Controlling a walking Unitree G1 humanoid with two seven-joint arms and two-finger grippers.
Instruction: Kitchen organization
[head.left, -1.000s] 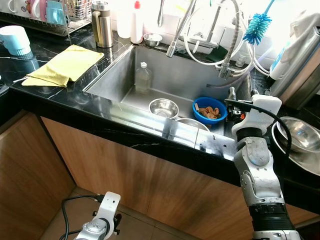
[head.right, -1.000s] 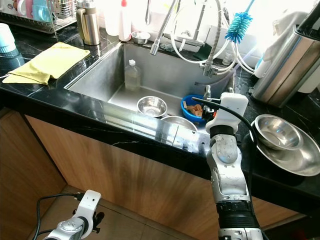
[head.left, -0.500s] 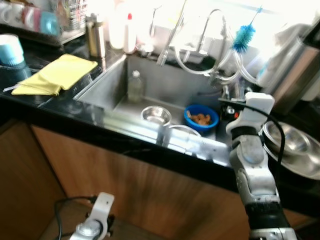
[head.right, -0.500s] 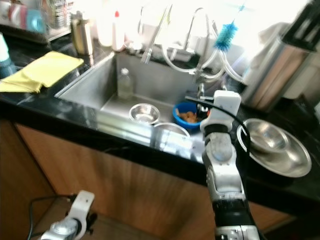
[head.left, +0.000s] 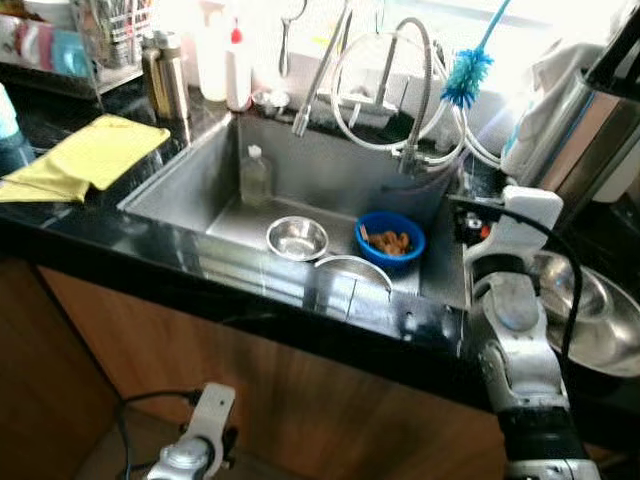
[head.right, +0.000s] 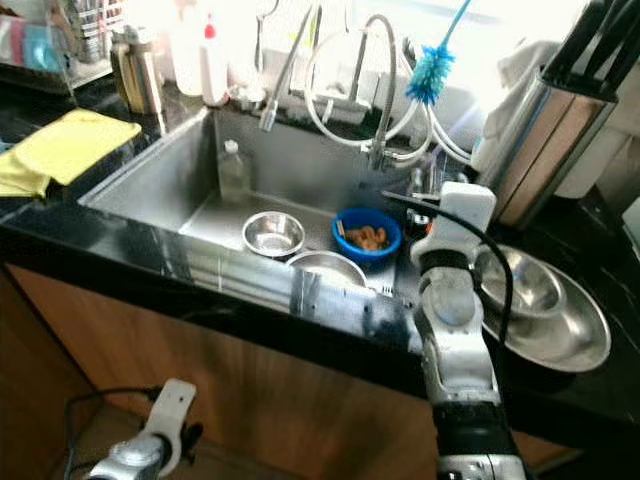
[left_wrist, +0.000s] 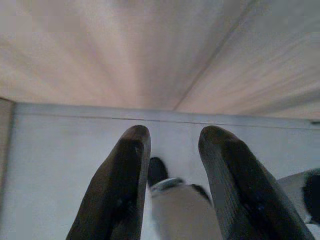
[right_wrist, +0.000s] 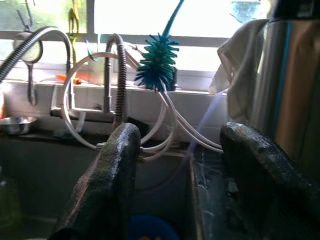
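While our left gripper (left_wrist: 170, 170) hangs idle by the floor, jaws apart and empty, our right gripper (right_wrist: 175, 165) hovers right of centre over the sink (head.left: 190, 175) edge, jaws wide, empty, ready for the steel bowls on the counter at the right.

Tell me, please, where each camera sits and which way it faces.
Left eye view: on the head, looking down at the sink; the right arm rises at the counter edge.
Right eye view: same head, same sink, blue bowl inside.
Left wrist view: on the hanging left arm, facing floor and cabinet; left gripper open.
Right wrist view: at the counter, facing the faucet and blue brush; right gripper open.
Shared: the brush, in the eye views and right wrist view.
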